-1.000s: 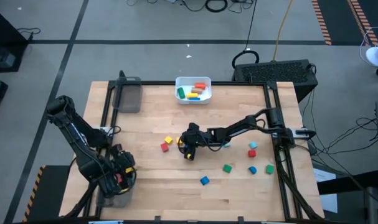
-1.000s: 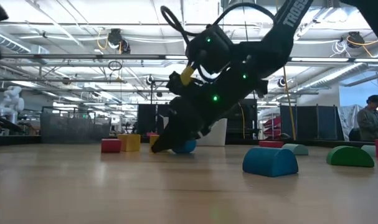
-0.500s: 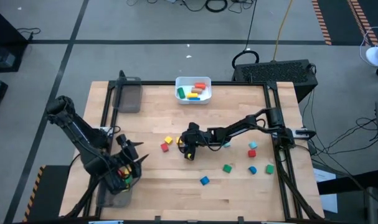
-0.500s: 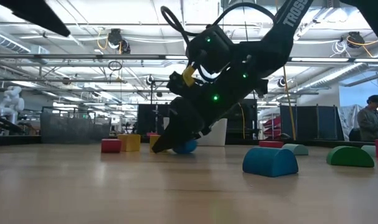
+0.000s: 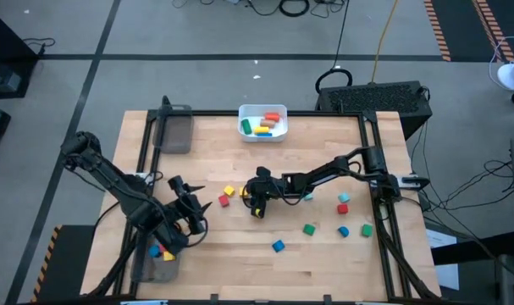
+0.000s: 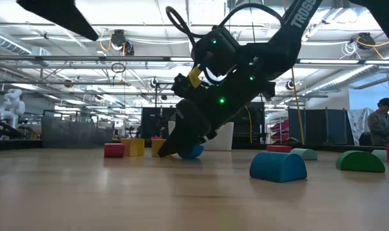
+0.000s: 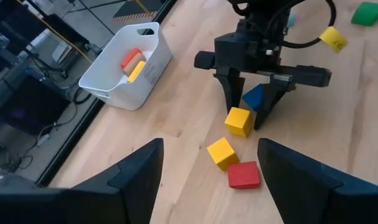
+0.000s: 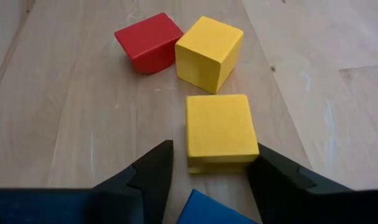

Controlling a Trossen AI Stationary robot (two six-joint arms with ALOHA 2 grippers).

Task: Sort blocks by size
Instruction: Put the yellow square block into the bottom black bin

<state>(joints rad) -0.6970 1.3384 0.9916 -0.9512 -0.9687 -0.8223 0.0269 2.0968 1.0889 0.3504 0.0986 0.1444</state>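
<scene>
At the table's middle my right gripper (image 5: 253, 200) stands open, tips down on the wood. A yellow block (image 8: 221, 132) lies between its fingertips, and a blue block (image 7: 253, 98) sits farther back between the fingers. Just beyond lie a second yellow block (image 8: 208, 51) and a red block (image 8: 149, 42). More blocks are scattered at the right: green (image 5: 309, 228), blue (image 5: 278, 246), red (image 5: 342, 208). My left gripper (image 7: 207, 186) hangs open and holds nothing over the near left part of the table (image 5: 187, 193). My right gripper slants down from the table's right. One finger (image 8: 273, 174) lies against a side face of the yellow block (image 8: 251, 146), near its closest corner. The other finger (image 8: 152, 171) stands a little apart from the opposite face. The block rests flat on the table.
A white bin (image 5: 263, 122) with several blocks stands at the far edge. One clear grey tray (image 5: 176, 131) stands at the far left. Another tray (image 5: 155, 261), at the near left corner, holds a few blocks. Free wood lies along the near edge.
My left gripper has swung from above the near-left tray toward the table's middle, turning as it went, and stays open. My right arm has kept its place at the yellow block.
</scene>
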